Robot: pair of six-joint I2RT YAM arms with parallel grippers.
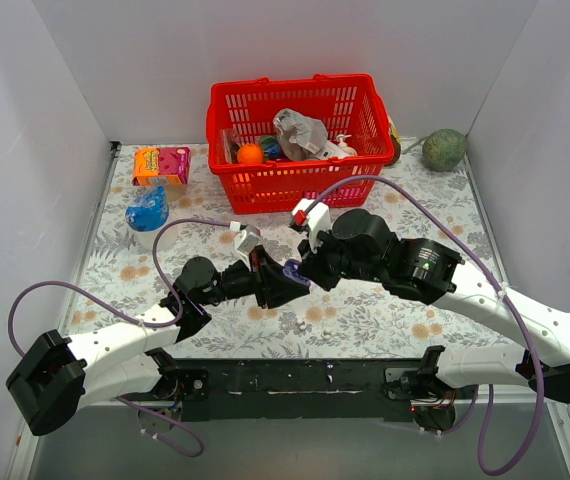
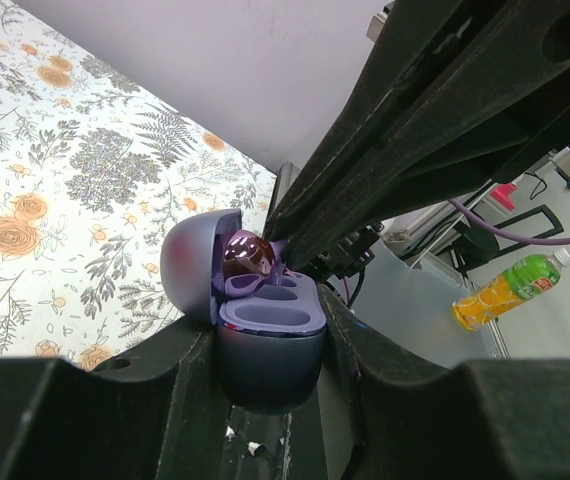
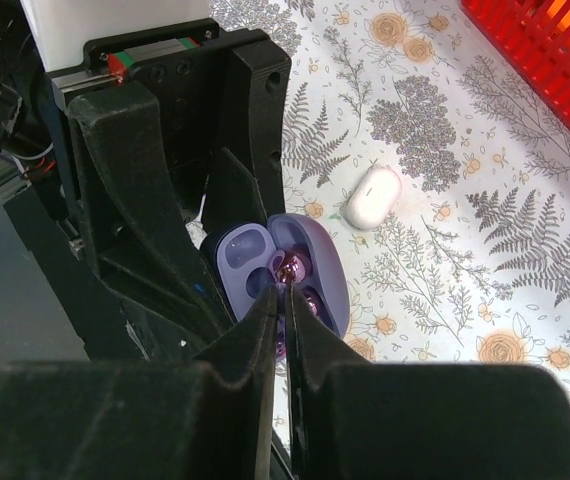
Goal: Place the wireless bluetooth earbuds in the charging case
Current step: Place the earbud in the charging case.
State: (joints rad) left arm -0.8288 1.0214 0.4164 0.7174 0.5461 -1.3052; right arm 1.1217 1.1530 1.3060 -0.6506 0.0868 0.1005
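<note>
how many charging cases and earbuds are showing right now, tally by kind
charging cases: 2, an open purple case and a white case
earbuds: 1 plainly in view, a glossy purple earbud at the purple case
total: 3

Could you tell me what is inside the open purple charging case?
One purple earbud sits at the far well of the charging case; the near well is empty. The right end effector hides whether it is seated.
</note>
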